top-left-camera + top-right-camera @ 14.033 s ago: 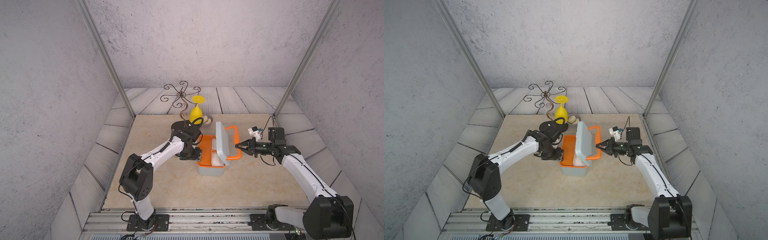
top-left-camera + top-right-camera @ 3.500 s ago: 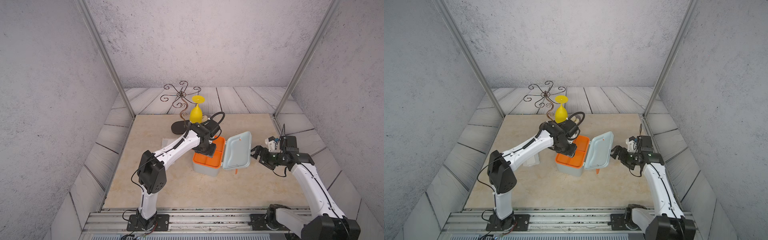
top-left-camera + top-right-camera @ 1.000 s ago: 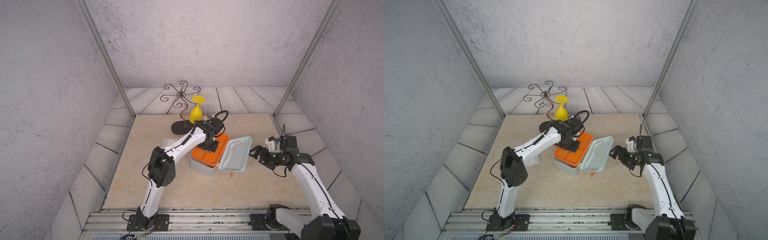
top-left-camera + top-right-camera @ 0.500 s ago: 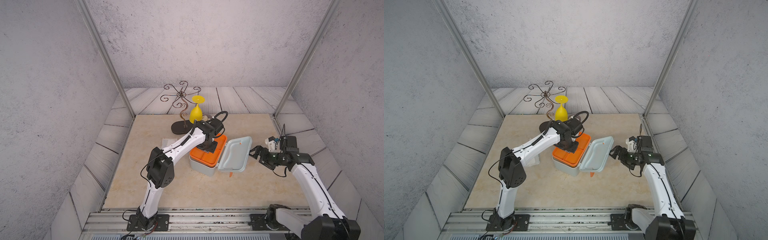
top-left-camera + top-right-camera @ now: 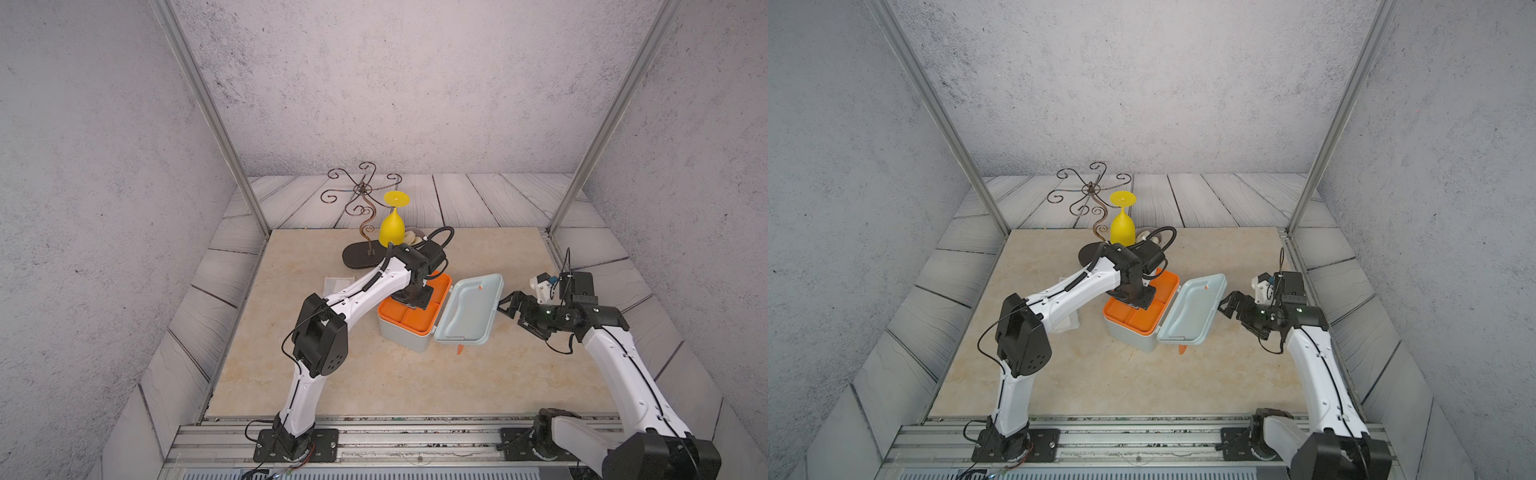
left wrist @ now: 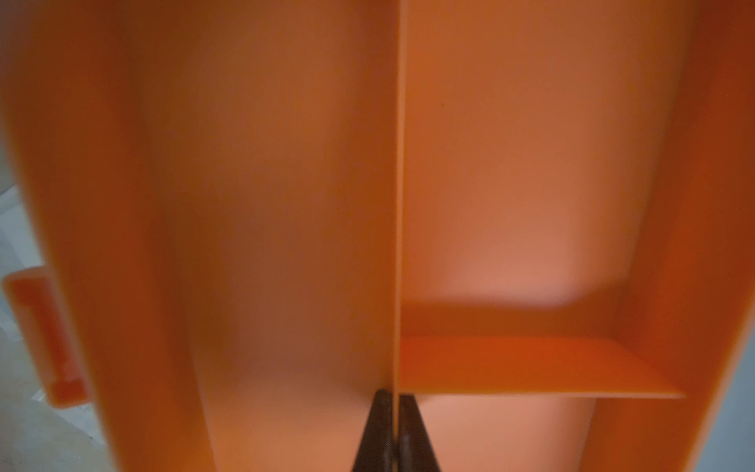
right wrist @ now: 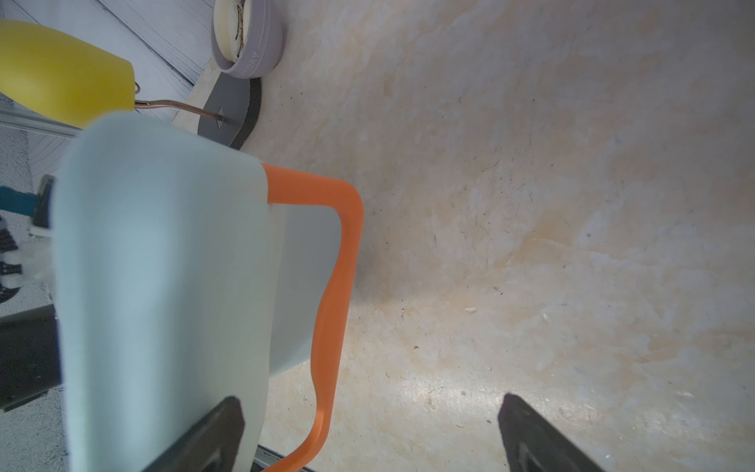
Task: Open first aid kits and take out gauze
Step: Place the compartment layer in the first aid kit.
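Grey rough walls and a beige marbled table [image 5: 519, 374] bound the cell.

Left claw [image 6: 394, 402]: pressed together on the thin orange divider [image 6: 397, 204] of the tray [image 5: 419, 321], one finger each side, inside the open kit [image 5: 401, 340]. The compartments seen in the wrist view are bare, smooth, rigid plastic. The space beneath the tray is hidden.

Lid [image 5: 469, 309]: pale blue, rounded, swung fully open.

Right claw [image 7: 369, 398]: spread wide, holding nothing, just beside the lid's outer face and the orange handle [image 7: 339, 245]. Contact is not confirmed.

Gauze [image 5: 334, 284]: a clear-wrapped flat square on the table, near the kit on the side opposite the lid, beneath the left arm. A white flat piece [image 5: 1068, 326] there is probably a second pad. Being square, it has no long axis. The left arm is nearer.

Judgement: the grip suits lifting the tray, and the thin divider may flex.
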